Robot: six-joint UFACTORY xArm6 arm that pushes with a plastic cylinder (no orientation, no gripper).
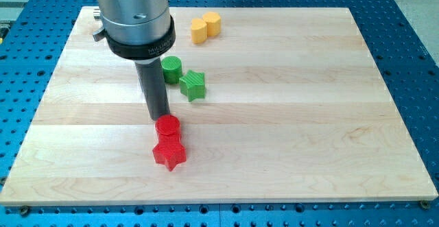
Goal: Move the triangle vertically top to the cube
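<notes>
While my tip point(160, 116) rests on the wooden board point(309, 117), it sits at about 11 o'clock of the red cylinder point(167, 126), just beside it. No jaws exist here, only a bare rod. Touching that cylinder at 6 o'clock lies the red star point(169, 152). At about 1 o'clock of the rod's end stand the green cylinder point(171, 68) and green star point(193, 85); two yellow blocks point(206, 27) touch farther up. I cannot pick out a triangle or cube.

Red blocks point(168, 142), green blocks point(184, 77), yellow blocks point(206, 27), pale wooden board point(309, 117).
</notes>
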